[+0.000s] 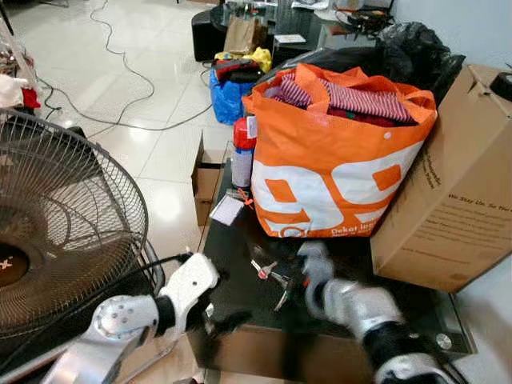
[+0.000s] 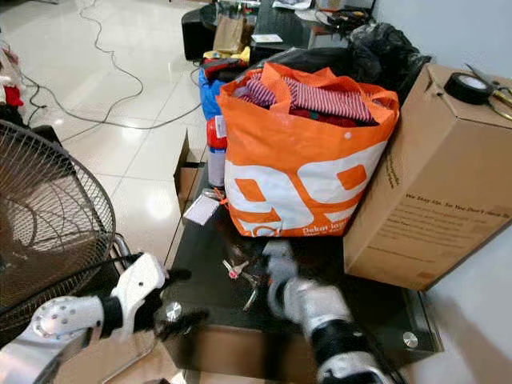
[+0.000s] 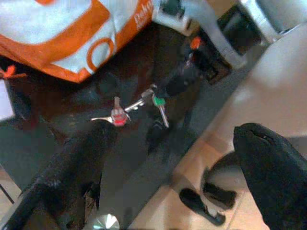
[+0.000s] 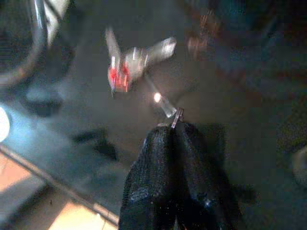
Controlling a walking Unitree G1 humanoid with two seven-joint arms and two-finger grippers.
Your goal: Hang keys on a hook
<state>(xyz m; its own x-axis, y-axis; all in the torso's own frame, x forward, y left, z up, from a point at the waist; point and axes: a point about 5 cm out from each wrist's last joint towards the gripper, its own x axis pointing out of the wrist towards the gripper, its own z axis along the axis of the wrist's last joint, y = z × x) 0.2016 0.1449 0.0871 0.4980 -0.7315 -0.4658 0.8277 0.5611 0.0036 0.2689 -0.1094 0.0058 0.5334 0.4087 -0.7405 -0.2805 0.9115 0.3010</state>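
A bunch of keys (image 1: 268,272) with a red tag and a green tag lies on the dark glass table (image 1: 240,264), just in front of the orange bag. My right gripper (image 4: 173,130) reaches in from the right and is shut on the keys' ring (image 3: 153,93); a bit of metal shows at its fingertips. The red-tagged key (image 4: 120,72) still touches the glass. My left gripper (image 1: 218,318) is open at the table's front left edge, short of the keys, its fingers (image 3: 81,158) spread wide.
A full orange shopping bag (image 1: 336,160) and a large cardboard box (image 1: 448,184) crowd the back and right of the table. A red spray can (image 1: 242,152) and a paper tag (image 1: 227,210) lie at its left. A standing fan (image 1: 56,232) is close on my left.
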